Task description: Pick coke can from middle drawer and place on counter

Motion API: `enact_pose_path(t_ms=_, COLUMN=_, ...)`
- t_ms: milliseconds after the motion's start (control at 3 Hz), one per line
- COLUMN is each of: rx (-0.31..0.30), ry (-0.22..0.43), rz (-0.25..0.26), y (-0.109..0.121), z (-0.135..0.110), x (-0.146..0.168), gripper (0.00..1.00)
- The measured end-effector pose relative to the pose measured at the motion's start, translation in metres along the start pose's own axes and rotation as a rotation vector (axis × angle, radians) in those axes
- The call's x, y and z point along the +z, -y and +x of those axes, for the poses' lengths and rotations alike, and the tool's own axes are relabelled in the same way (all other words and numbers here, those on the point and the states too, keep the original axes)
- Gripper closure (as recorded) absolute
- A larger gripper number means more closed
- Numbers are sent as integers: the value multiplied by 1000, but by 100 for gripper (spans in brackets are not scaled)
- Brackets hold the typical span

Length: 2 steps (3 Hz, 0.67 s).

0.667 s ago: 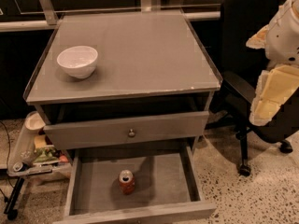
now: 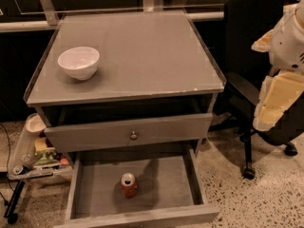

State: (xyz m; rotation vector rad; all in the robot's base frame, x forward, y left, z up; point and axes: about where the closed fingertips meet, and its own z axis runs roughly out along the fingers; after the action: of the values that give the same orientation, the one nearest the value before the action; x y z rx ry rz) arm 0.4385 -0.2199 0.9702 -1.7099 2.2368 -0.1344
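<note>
The coke can (image 2: 128, 185) is small and red with a silver top. It stands upright on the bottom of the open middle drawer (image 2: 164, 184), slightly left of centre. The counter (image 2: 142, 51) is the flat grey cabinet top above. My open gripper's white and cream body (image 2: 281, 80) shows at the right edge, right of the cabinet and well above the drawer.
A white bowl (image 2: 79, 62) sits on the counter's left side. A shut drawer front with a round knob (image 2: 133, 135) is above the open drawer. A black office chair (image 2: 249, 56) stands to the right. A cluttered tray stand (image 2: 35, 156) stands to the left.
</note>
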Motion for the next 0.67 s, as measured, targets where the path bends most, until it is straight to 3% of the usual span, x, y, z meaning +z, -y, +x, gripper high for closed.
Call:
enact_pose_path(t_ms=333, rx=57, ry=57, rz=-58, y=-20, z=2, x=47, gripper=0)
enact_pose_path(t_ms=667, rx=126, ry=173, rz=-170, y=-54, z=-12, x=121, gripper=0)
